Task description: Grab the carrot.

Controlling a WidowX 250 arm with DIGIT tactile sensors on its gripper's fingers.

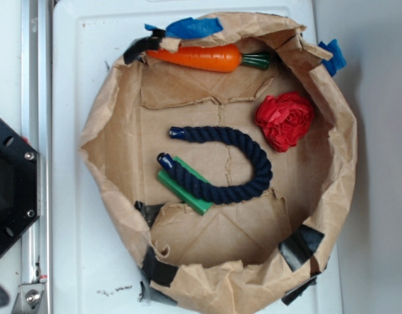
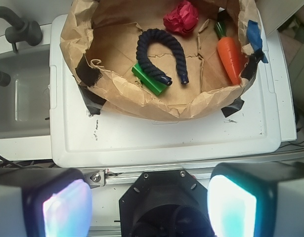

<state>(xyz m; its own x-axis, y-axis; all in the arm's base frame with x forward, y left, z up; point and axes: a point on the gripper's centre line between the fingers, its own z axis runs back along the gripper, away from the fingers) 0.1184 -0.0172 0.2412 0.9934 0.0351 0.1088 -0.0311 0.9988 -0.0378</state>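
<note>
Risk of snagging the paper wall (image 1: 318,91) beside the carrot (image 1: 201,59), or nudging the rope (image 1: 246,170). Fingers (image 2: 63,207) spread wide apart, empty, well back from the bag. Carrot glossy orange, tapered, green-stemmed, lying against the bag's rim near blue tape (image 1: 191,27).

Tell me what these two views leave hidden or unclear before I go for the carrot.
- Carrot tip: wrist view, cut off by the paper bag's rim; exterior view, it meets torn paper and tape.
- Green block: both views, partly covered by the rope.
- Gripper: wrist view, only blurred glowing fingers at the bottom edge; exterior view, not visible at all.
- Height of the gripper above the bag: neither view settles it.
</note>
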